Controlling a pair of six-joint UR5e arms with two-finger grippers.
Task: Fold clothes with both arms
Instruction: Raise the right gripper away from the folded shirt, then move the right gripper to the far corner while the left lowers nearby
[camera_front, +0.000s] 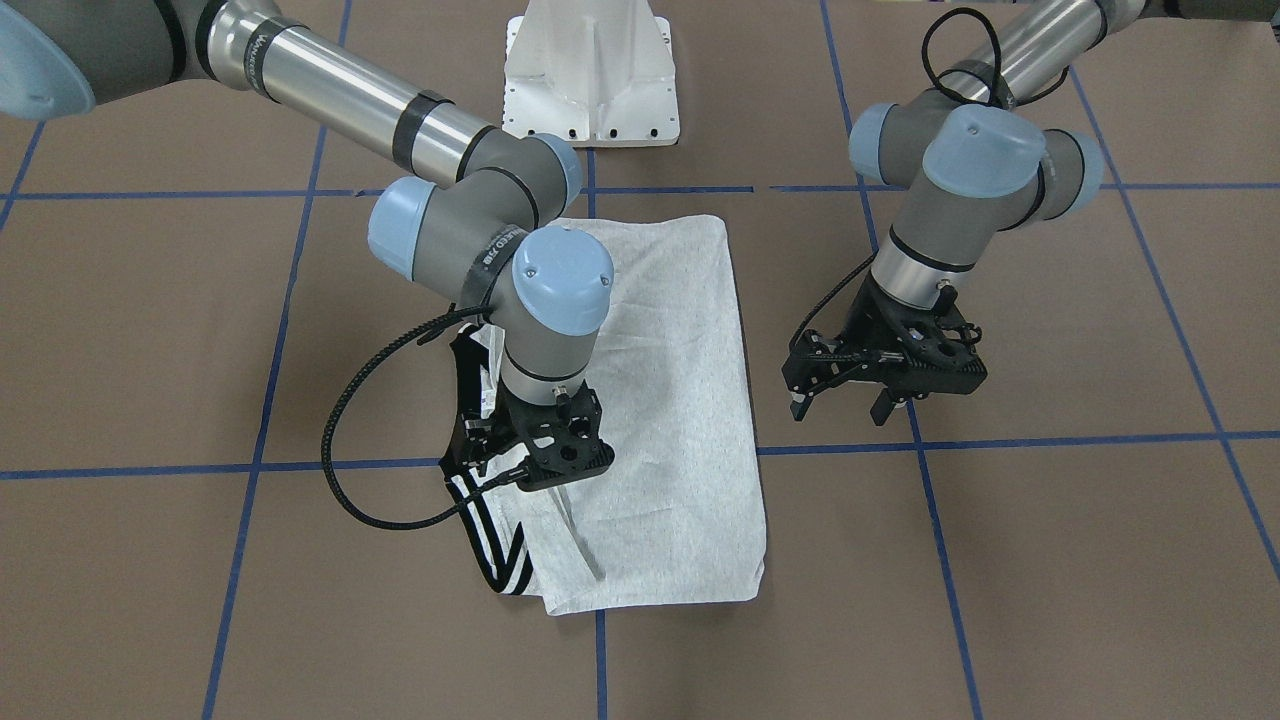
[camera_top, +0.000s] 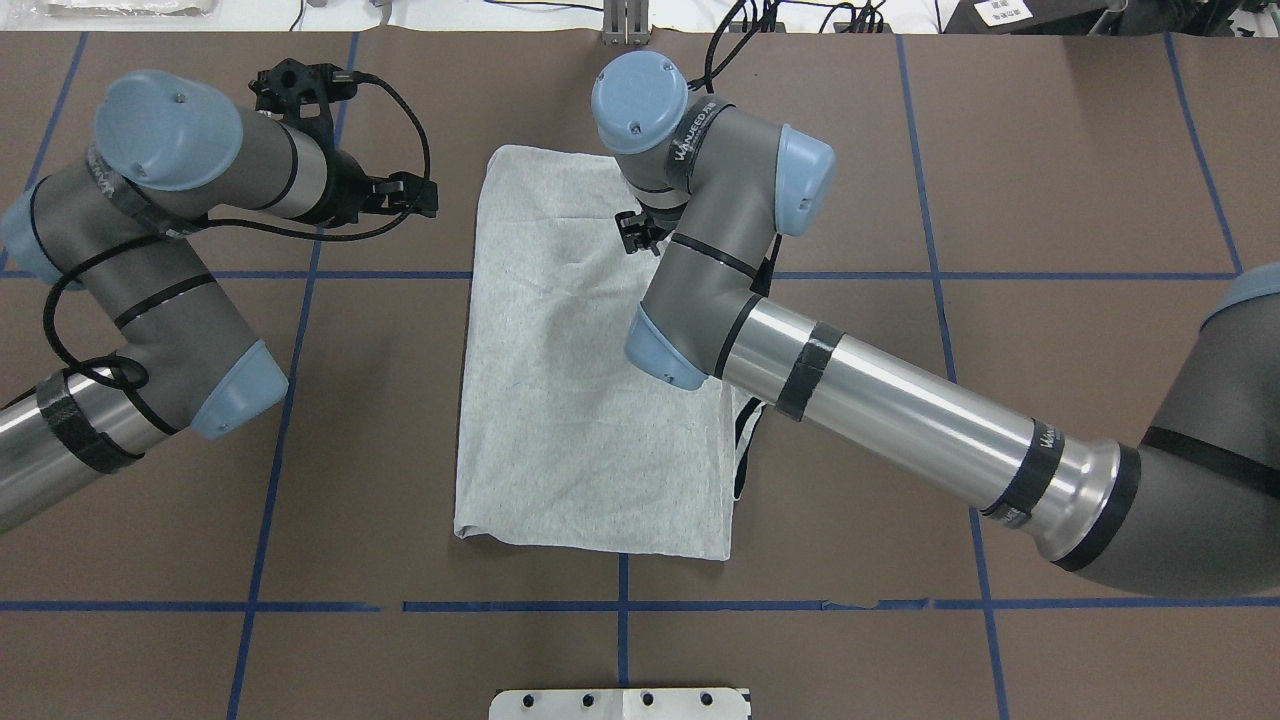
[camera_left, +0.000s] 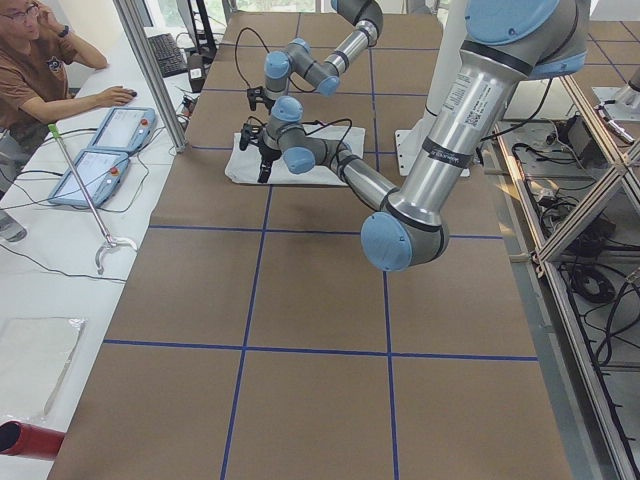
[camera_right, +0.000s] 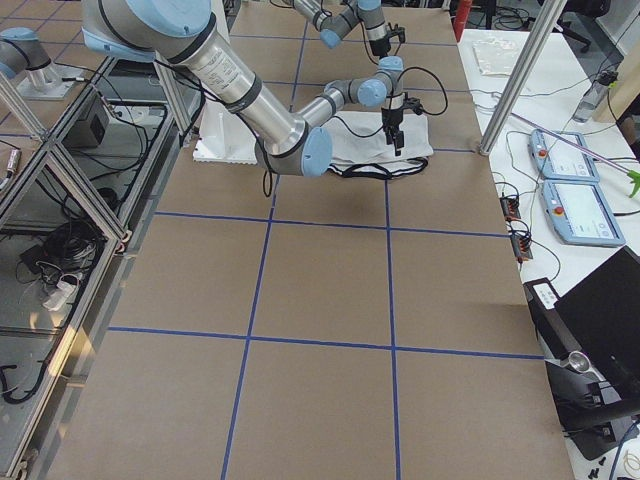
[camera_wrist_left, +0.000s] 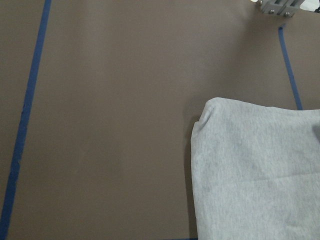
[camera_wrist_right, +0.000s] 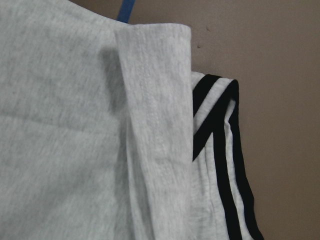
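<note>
The grey T-shirt (camera_front: 660, 400) (camera_top: 560, 400) lies folded into a long rectangle in the middle of the table, plain side up. A black-striped sleeve (camera_front: 500, 550) (camera_wrist_right: 220, 130) sticks out from under its edge, with a narrow grey flap (camera_wrist_right: 155, 100) lying over it. My right gripper (camera_front: 490, 472) (camera_top: 630, 232) hovers just above that edge, fingers apart and empty. Beside the shirt's other long edge my left gripper (camera_front: 842, 405) (camera_top: 415, 195) hangs open over bare table. A rounded shirt corner (camera_wrist_left: 260, 170) shows in the left wrist view.
The white pedestal base (camera_front: 590, 80) stands behind the shirt. Brown table covering with blue tape lines (camera_top: 620, 606) surrounds it. A person (camera_left: 40, 70) sits at a side table with two tablets (camera_left: 100, 150) beyond the edge opposite the base.
</note>
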